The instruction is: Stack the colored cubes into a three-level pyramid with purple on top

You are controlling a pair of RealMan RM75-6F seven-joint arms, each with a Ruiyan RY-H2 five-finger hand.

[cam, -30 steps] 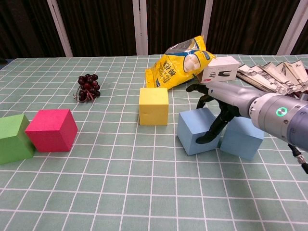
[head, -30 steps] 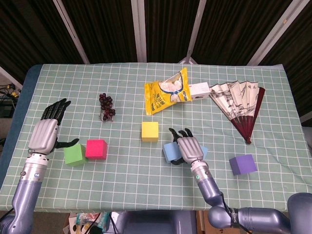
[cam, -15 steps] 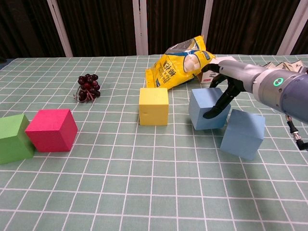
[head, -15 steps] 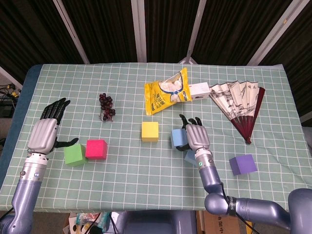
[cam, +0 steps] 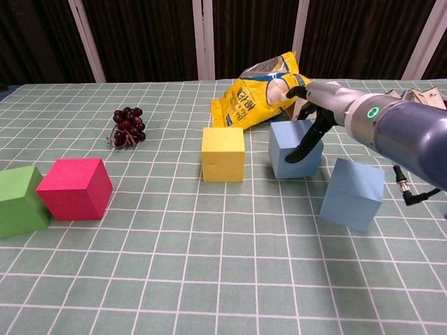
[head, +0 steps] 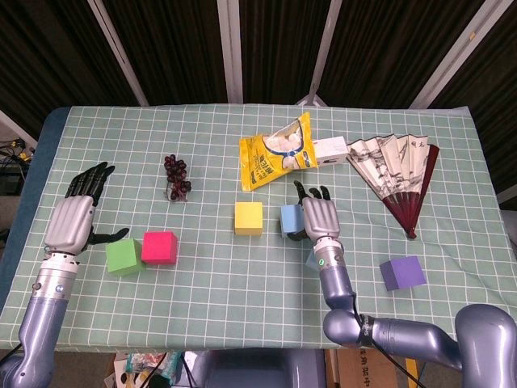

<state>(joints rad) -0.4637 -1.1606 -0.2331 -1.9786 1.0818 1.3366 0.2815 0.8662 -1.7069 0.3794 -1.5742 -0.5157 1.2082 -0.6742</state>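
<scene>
My right hand (head: 319, 222) (cam: 312, 125) grips a light blue cube (head: 290, 220) (cam: 293, 149), thumb on its front face. That cube sits low, just right of the yellow cube (head: 248, 217) (cam: 223, 153), a small gap between them. A second light blue cube (cam: 353, 193) lies nearer me, mostly hidden under my right forearm in the head view. The purple cube (head: 402, 272) stands at the front right. The green cube (head: 123, 256) (cam: 19, 200) and red cube (head: 159, 246) (cam: 75, 188) touch at the front left. My left hand (head: 77, 218) hovers open beside the green cube.
A bunch of dark grapes (head: 176, 176) (cam: 128, 125) lies at the back left. A yellow snack bag (head: 277, 151) (cam: 262, 98) and a white box (head: 329, 149) sit just behind the held cube. A folding fan (head: 400, 174) is spread at the back right.
My right hand has carried the blue cube away from the other blue cube, toward the back, and brought it beside the yellow cube. The left hand has stayed put.
</scene>
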